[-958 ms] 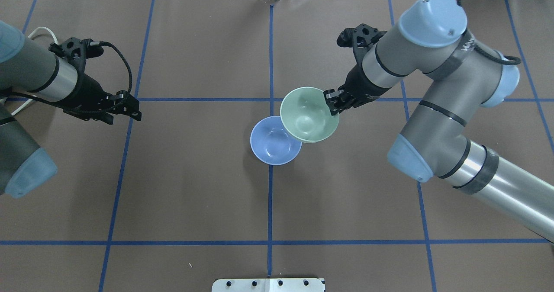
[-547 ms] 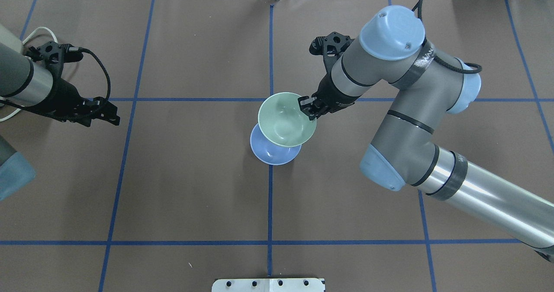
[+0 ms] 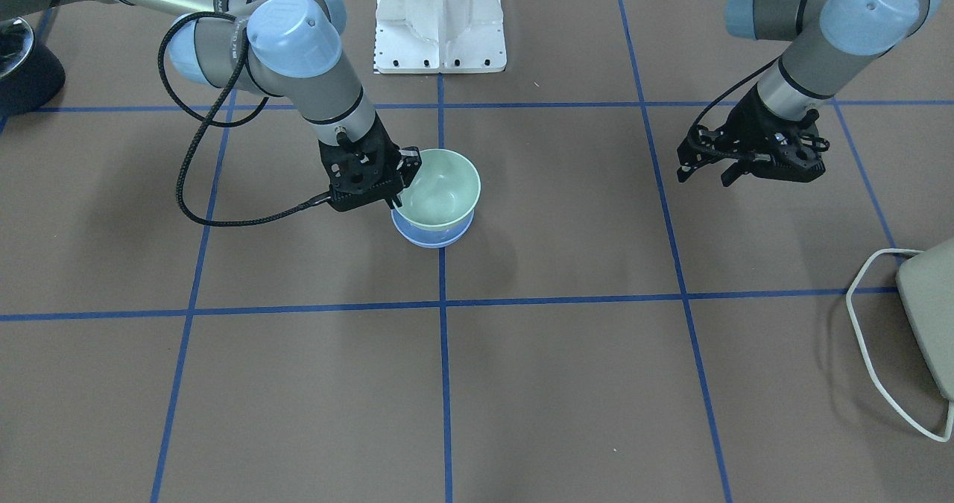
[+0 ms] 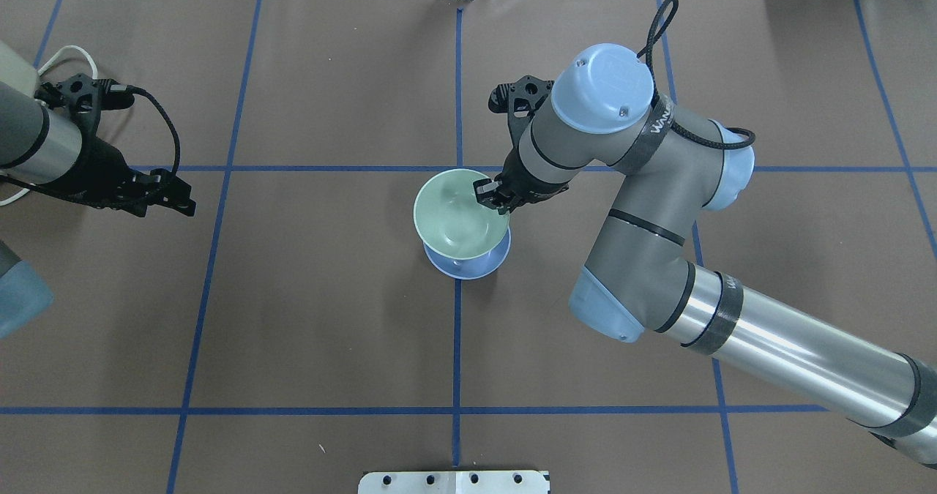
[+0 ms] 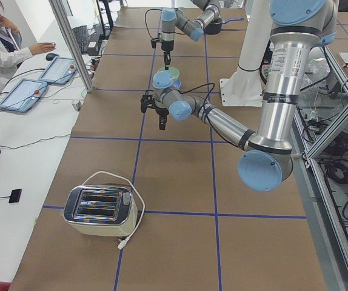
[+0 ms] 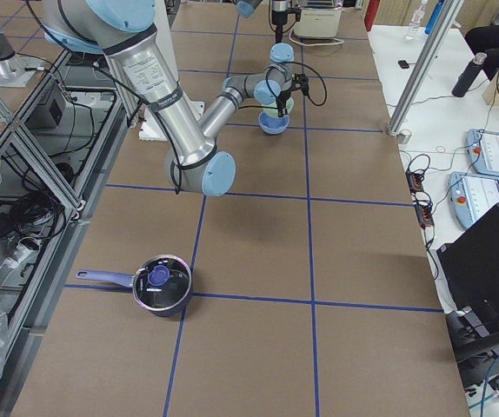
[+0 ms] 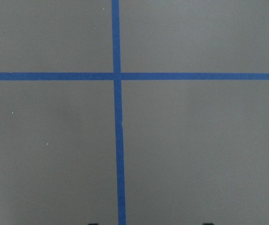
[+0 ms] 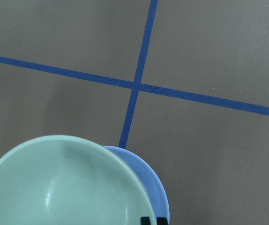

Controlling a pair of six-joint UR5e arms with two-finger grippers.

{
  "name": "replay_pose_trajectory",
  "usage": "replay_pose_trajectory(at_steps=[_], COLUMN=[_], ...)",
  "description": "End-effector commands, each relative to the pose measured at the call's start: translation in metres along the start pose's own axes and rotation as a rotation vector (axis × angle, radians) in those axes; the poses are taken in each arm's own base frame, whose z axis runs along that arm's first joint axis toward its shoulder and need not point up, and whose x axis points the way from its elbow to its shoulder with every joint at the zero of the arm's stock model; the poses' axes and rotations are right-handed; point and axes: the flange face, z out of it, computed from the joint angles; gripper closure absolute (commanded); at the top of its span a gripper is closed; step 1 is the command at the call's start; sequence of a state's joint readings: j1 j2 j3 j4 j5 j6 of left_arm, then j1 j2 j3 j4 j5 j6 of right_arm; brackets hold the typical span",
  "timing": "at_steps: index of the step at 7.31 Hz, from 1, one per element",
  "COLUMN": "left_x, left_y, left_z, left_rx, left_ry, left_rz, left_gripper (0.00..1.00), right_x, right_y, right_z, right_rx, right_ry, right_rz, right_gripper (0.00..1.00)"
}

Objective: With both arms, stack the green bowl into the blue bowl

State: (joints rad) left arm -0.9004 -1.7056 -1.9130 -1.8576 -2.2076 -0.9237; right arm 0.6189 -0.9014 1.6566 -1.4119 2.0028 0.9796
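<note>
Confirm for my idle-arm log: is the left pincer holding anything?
No, the left pincer hangs open and empty, well apart from the green bowl.

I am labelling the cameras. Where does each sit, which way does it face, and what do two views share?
Front-facing: across the table, facing the robot; both arms.
Overhead: behind the robot, looking down; both arms, right gripper on green bowl.
Exterior left: table's end; left arm nearest.
Exterior right: opposite end; right arm nearest.
Left wrist: straight down on bare tape lines.
Right wrist: down on green bowl over blue bowl; shared with overhead.
</note>
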Motion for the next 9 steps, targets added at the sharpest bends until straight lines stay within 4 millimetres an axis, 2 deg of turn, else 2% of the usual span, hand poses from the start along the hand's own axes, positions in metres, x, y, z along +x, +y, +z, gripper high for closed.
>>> replay_pose_trajectory(at_steps=[1,9], left_x=[-0.001,-0.001], left_y=[0.000,0.000], left_z=[0.001,0.001], left_rx=[0.001,0.003], left_ry=[-0.002,-0.004], left_rz=[-0.001,-0.002], left_gripper=[0.21,0.21], right_x=[-0.004,-0.001], right_y=[0.006,0.010], right_z=[0.012,0.024], right_rx=[0.007,0.020], right_ry=[0.022,0.054], right_rz=[-0.005,-0.008], right_gripper=[0.97,0.97])
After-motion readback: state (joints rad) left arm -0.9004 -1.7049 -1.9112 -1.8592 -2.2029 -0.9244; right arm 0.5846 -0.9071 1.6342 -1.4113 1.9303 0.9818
